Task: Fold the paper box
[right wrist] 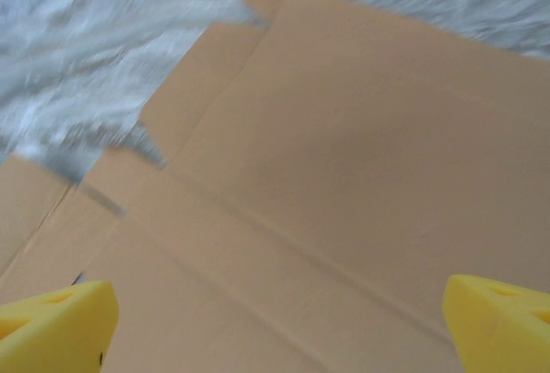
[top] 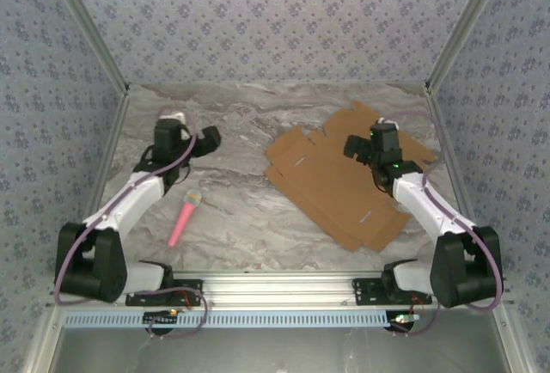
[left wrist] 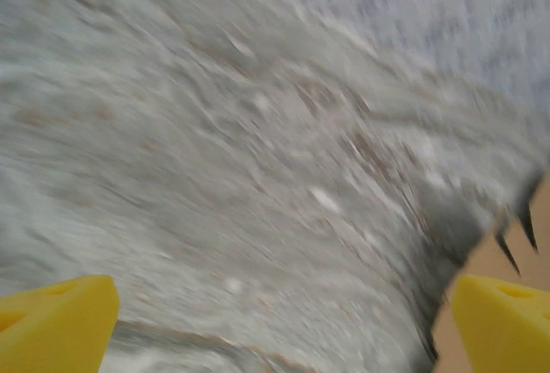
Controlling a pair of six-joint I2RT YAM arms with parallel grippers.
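Note:
The paper box (top: 331, 182) is a flat brown die-cut sheet with flaps and notches, lying on the right half of the marble table. My right gripper (top: 354, 148) hovers over its far right part, open with nothing between its yellow fingertips (right wrist: 56, 326); creased cardboard (right wrist: 344, 167) spreads below it. My left gripper (top: 209, 138) is over bare marble at the far left, apart from the sheet, open and empty. In the blurred left wrist view a corner of the sheet (left wrist: 494, 257) shows at the right edge beside one yellow fingertip (left wrist: 507, 317).
A small pink pen-like stick (top: 184, 217) lies on the table near the left arm. Patterned walls and metal frame posts close in the table on the left, right and back. A metal rail (top: 275, 287) runs along the near edge.

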